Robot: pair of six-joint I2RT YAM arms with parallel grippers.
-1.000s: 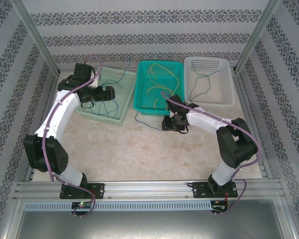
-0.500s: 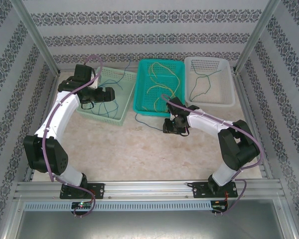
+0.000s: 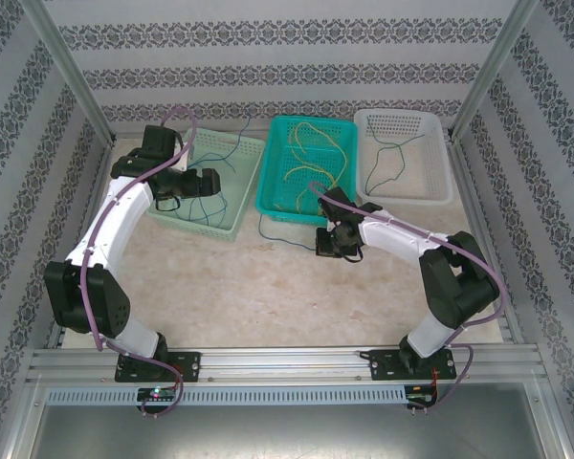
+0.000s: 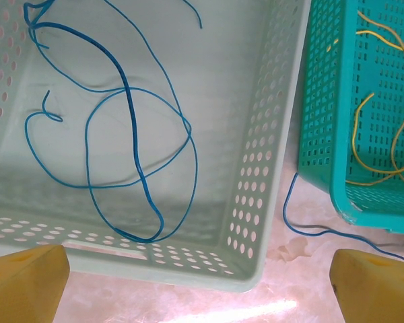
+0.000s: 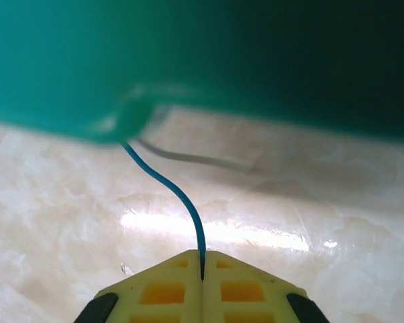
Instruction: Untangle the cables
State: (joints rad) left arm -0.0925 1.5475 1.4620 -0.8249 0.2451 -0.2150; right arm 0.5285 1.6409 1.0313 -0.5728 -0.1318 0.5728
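Observation:
One blue cable (image 3: 273, 232) lies on the table in front of the teal basket (image 3: 268, 182), and my right gripper (image 3: 322, 241) is shut on its end. In the right wrist view the yellow fingertips (image 5: 175, 282) meet on the blue cable (image 5: 172, 188), which curves up under the teal basket (image 5: 188, 60). Yellow cables (image 3: 311, 163) lie inside that basket. My left gripper (image 3: 206, 180) hangs open over the pale green basket (image 3: 196, 225). Looped blue cables (image 4: 131, 134) rest in this basket (image 4: 269, 134), with nothing between the left fingers (image 4: 27, 272).
A white basket (image 3: 407, 196) at the back right holds a dark thin cable (image 3: 378, 167). The three baskets stand in a row along the back. In the left wrist view, the loose blue cable (image 4: 303, 225) crosses the gap beside the teal basket (image 4: 323, 101).
My right gripper has closed onto the blue cable on the table and shifted slightly toward the front. The left arm has stayed where it was.

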